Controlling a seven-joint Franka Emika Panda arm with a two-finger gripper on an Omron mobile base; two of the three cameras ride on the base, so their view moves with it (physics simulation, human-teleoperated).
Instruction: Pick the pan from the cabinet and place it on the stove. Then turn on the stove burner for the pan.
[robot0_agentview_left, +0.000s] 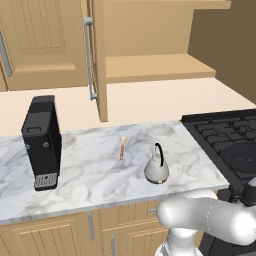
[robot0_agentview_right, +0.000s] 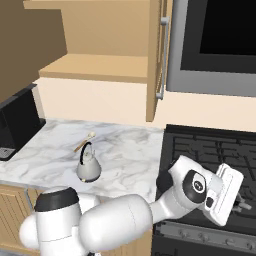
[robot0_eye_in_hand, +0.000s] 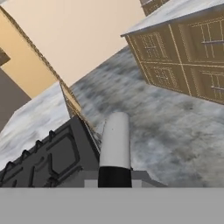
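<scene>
The shallow round black frying pan (robot0_agentview_left: 244, 159) already lies flat on the dark grates of the black gas stove (robot0_agentview_right: 200, 150), right of the silver kettle (robot0_agentview_left: 156, 167) on the marble tabletop (robot0_agentview_left: 95, 170). The white arm's gripper (robot0_agentview_right: 239, 200), jaws clenched on nothing, hovers over the stove's front edge. Judging by this, the burner step is in hand; next it must reach the right control knob and turn it.

Left base view: from behind and left, facing down over the marble counter (robot0_agentview_left: 90, 170), open cabinet (robot0_agentview_left: 150, 65) above, stove (robot0_agentview_left: 225, 135) at right edge. Right base view: from behind and right, nearer the stove (robot0_agentview_right: 210, 150), sharing counter (robot0_agentview_right: 120, 150) and kettle (robot0_agentview_right: 88, 167). Hand view: rolled, low beside the stove (robot0_eye_in_hand: 48, 157), facing floor and base cabinets (robot0_eye_in_hand: 183, 52).
</scene>
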